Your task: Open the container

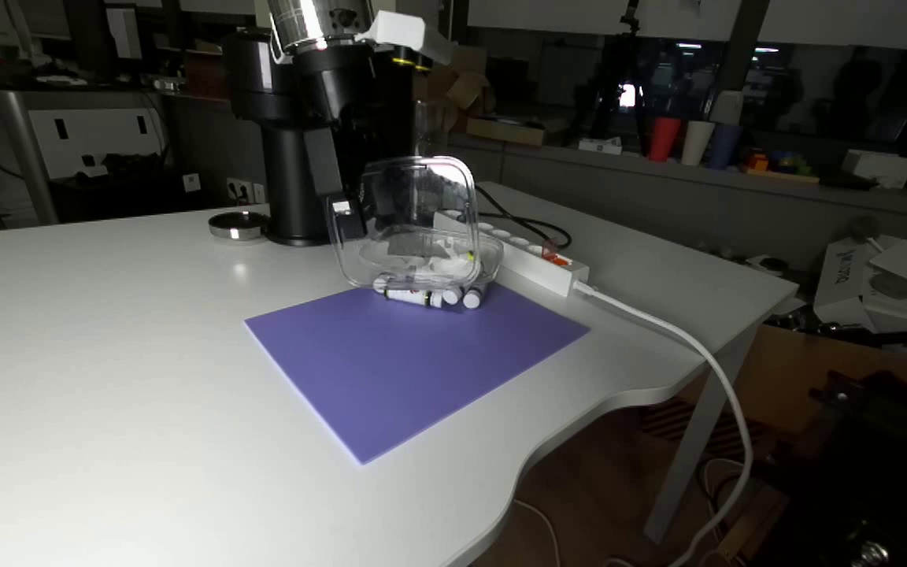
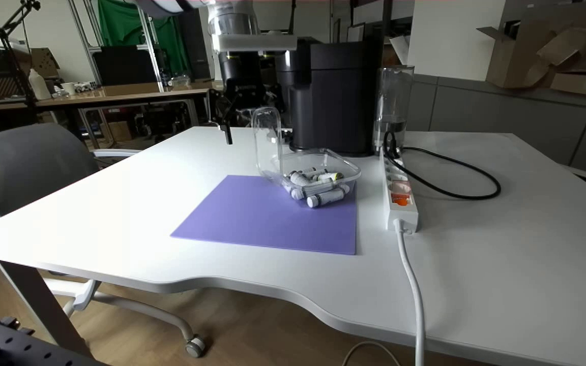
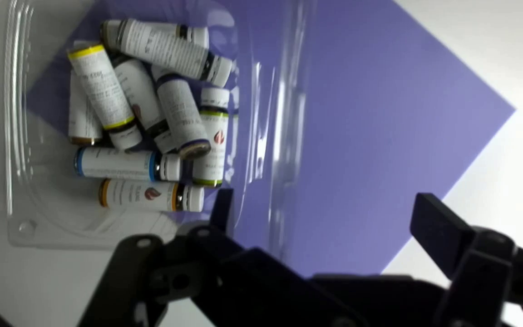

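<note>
As it's likely hinged, the lid (image 2: pixel 267 145) stands upright at the container's (image 2: pixel 348 178) left edge in an exterior view, the wide-spread gripper (image 3: pixel 324 206) empty.

The wrist view shows at least nine bottles (image 3: pixel 148 195), one container (image 3: pixel 16 145) and one gripper (image 3: pixel 329 218) with two fingers (image 3: pixel 441 231). Both exterior views show one lid (image 2: pixel 267 140), one mat (image 1: pixel 422 354), one power strip (image 1: pixel 540 272) and one black machine (image 2: pixel 331 96); in an exterior view, three cups (image 1: pixel 697 142) stand far right.
</note>
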Controlling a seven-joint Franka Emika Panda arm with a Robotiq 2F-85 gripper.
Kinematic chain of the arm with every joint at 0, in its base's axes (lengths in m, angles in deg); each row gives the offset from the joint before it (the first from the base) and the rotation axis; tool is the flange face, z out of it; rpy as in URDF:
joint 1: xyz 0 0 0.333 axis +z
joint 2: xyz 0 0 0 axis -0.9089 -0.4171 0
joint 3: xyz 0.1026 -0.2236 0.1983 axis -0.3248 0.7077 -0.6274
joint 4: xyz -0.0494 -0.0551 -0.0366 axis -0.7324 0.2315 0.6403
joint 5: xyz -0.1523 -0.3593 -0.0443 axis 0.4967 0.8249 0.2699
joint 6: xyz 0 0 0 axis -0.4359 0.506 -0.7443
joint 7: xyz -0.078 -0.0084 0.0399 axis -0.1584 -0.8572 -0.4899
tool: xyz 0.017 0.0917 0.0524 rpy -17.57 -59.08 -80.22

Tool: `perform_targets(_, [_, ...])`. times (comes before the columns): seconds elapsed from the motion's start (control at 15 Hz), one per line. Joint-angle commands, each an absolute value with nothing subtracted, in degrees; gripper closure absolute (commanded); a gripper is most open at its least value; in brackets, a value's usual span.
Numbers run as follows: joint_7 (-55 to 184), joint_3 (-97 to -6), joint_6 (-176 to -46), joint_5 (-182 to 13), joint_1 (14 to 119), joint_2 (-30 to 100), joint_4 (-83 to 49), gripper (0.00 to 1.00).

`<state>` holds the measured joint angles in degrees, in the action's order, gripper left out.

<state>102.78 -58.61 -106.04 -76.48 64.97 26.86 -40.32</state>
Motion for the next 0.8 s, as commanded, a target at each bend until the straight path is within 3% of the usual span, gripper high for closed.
perform_targets(0.0, [97.92,-58.29,-122.15,-73.04,65.47,33.04,-51.71,0.00])
perform_targets(0.33, [91.74,-57.35,-135.12,-70.16,66.49,38.15,-62.51,0.00])
perform_targets(0.73, [84.48,-57.71,-123.13,-68.67,69.15,46.79,-68.08,0.00])
